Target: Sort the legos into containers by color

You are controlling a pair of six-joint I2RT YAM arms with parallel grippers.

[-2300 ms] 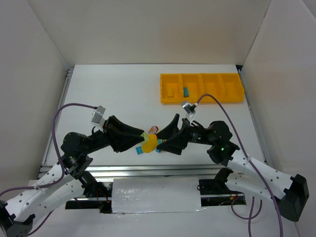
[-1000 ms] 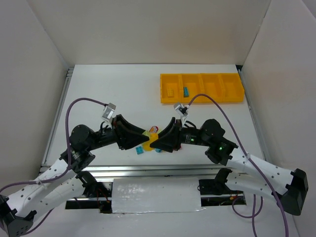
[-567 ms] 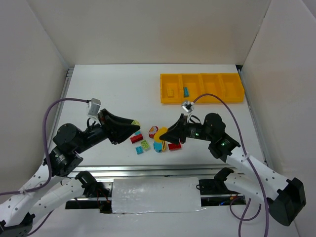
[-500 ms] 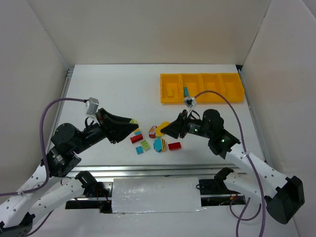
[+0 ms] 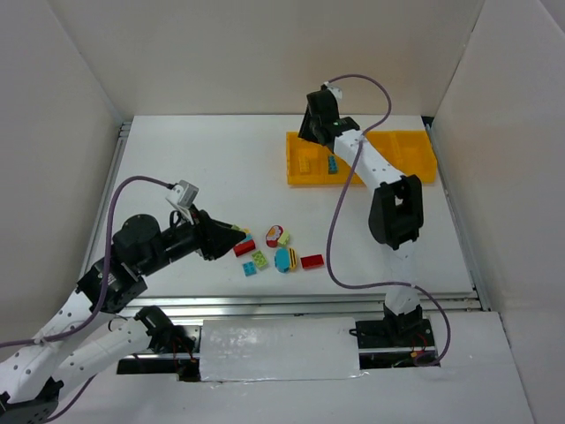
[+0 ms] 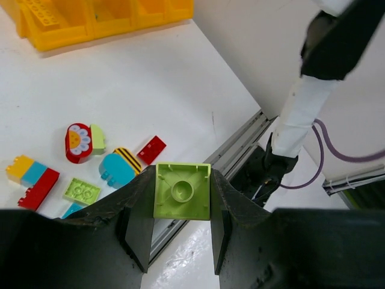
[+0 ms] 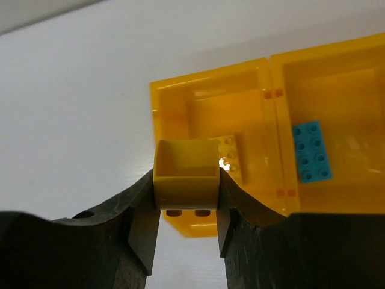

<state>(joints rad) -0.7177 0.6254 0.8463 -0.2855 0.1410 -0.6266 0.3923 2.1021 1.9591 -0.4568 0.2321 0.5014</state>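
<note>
My left gripper [image 6: 182, 194] is shut on a light green square lego [image 6: 182, 191], held above the table, left of the loose pile [image 5: 237, 235]. My right gripper [image 7: 186, 183] is shut on a yellow lego [image 7: 186, 171] and hovers over the far-left corner of the leftmost container [image 7: 207, 114]. The yellow tray [image 5: 424, 179] holds a yellow brick [image 7: 232, 158] in that compartment and a blue brick [image 7: 311, 151] in the one beside it. On the table lie a red flower piece [image 5: 274, 235], a blue rounded piece [image 5: 283, 259], red bricks [image 5: 312, 261] and a small green one [image 5: 259, 259].
White walls close in the table on the left, back and right. A metal rail [image 5: 309, 302] runs along the near edge. The right arm [image 5: 380, 168] stretches across the tray's near side, its purple cable [image 5: 334, 238] looping over the table beside the pile.
The right arm has swung from the pile out to the tray, carrying the yellow lego. The left gripper has stayed near the pile with the green lego, shifting slightly.
</note>
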